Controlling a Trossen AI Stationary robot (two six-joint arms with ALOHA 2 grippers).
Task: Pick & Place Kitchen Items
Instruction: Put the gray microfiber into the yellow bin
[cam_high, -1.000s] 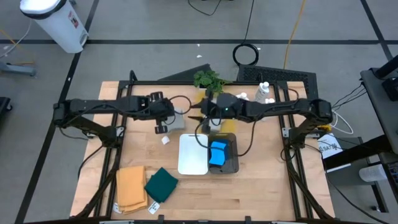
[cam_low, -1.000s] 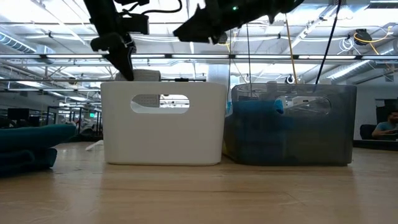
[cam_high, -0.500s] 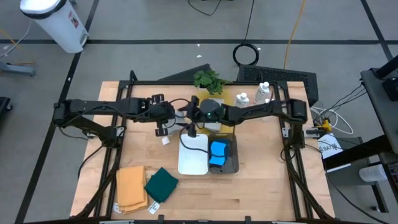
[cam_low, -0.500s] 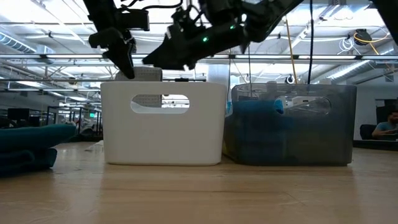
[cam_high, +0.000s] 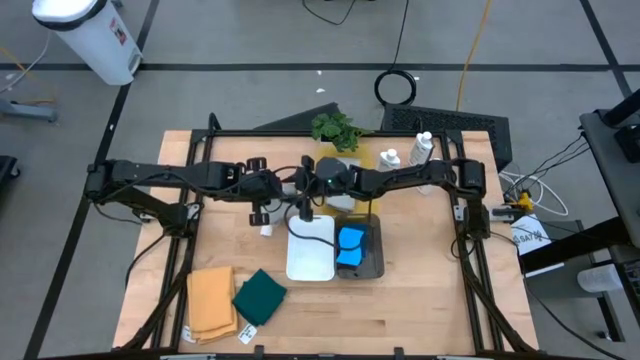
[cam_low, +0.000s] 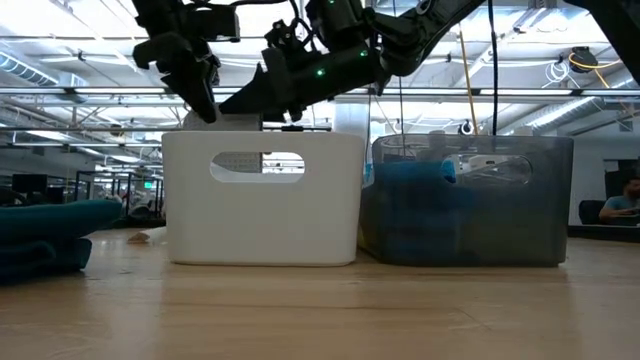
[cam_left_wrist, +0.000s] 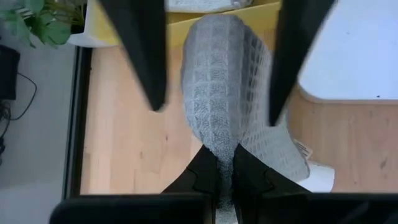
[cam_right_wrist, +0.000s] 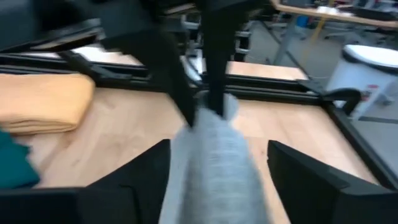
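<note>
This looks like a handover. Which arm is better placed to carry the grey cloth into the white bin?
Probably the right. Its gripper, fingers open, straddles the grey cloth close by the white bin; it need only close. The left gripper pinches the cloth's end, farther from the bin.

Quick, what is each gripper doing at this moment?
Left gripper: shut on the grey cloth.
Right gripper: open, astride the same cloth, not gripping it.
</note>
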